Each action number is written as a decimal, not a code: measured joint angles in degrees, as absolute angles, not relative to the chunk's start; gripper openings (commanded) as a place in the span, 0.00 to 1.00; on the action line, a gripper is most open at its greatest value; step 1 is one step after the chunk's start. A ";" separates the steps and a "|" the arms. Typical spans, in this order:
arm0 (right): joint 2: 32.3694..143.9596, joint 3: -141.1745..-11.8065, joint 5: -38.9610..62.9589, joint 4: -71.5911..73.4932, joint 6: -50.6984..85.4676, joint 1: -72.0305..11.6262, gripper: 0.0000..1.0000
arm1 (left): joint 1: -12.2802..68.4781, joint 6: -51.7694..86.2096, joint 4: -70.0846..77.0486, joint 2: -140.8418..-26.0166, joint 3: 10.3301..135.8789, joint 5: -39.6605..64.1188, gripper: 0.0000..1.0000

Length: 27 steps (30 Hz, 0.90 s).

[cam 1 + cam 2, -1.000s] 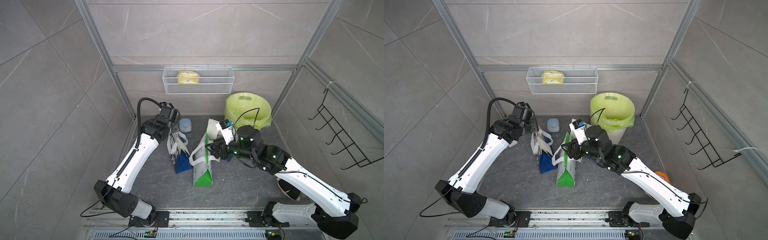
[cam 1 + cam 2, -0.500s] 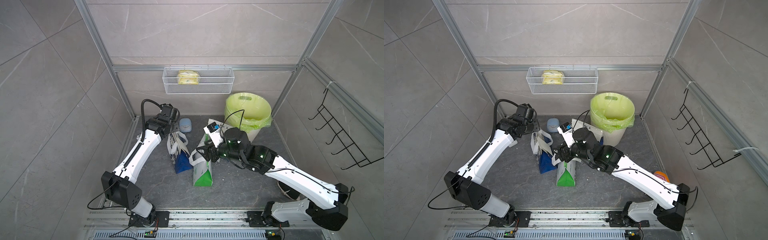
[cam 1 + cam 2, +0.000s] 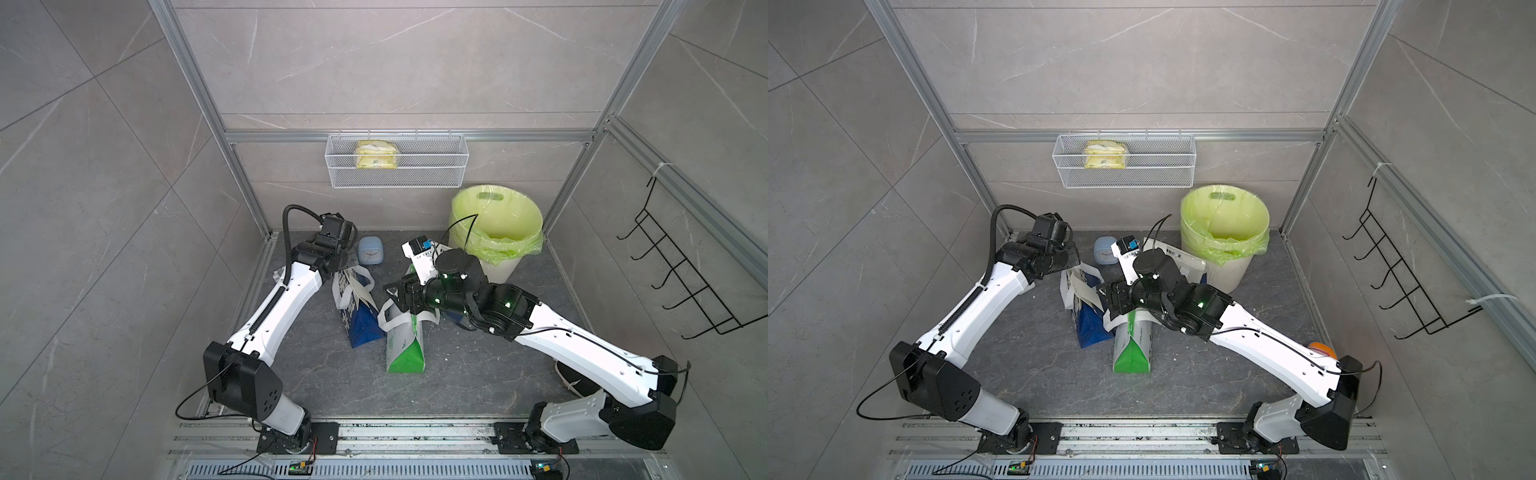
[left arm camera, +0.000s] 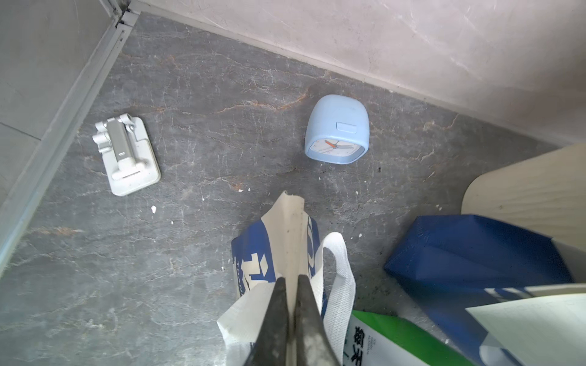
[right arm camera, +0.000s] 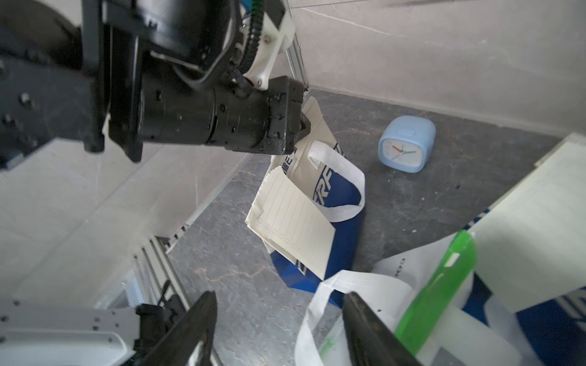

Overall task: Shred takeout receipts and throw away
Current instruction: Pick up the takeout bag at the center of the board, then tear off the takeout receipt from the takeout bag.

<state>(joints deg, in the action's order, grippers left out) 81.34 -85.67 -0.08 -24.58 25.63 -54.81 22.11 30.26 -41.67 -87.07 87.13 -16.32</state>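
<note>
Both top views: one lime-lined round bin (image 3: 519, 216), far right.
Left wrist: three paper bags (image 4: 475, 253). My left gripper (image 4: 291, 279) is clamped on the left blue-and-white paper bag (image 4: 253, 272), at its top.
Right wrist: my right gripper (image 5: 279, 298) has jaws apart, empty. One thin white lined receipt (image 5: 291, 221) hangs on that bag.
I judge the bag braced. Next, pinch the receipt's free edge.

Blue bag (image 3: 359, 328) and green bag (image 3: 405, 353) touch mid-floor, clock (image 3: 371, 251) and bin (image 3: 496, 232) crowd the back; floor (image 3: 332, 386) in front's open.
</note>
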 measured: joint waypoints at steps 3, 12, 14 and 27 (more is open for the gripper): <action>82.96 -87.33 1.10 -24.58 32.84 -54.81 0.66 | 21.56 30.35 -39.11 -83.53 83.07 -15.94 0.00; 88.55 -90.70 4.47 -25.58 50.54 -54.81 0.69 | 17.10 31.14 -36.10 -72.51 76.34 -12.53 0.00; 89.60 -90.72 5.04 -25.41 52.71 -54.81 0.71 | 16.19 31.53 -35.70 -70.13 76.23 -11.40 0.00; 92.75 -89.84 10.48 -20.25 64.03 -54.81 0.85 | 15.07 36.42 -34.20 -59.59 76.25 -6.92 0.00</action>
<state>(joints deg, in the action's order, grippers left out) 92.75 -89.84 10.48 -20.25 64.03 -54.81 15.07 36.42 -34.20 -59.59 76.25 -6.92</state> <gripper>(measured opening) 0.824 0.064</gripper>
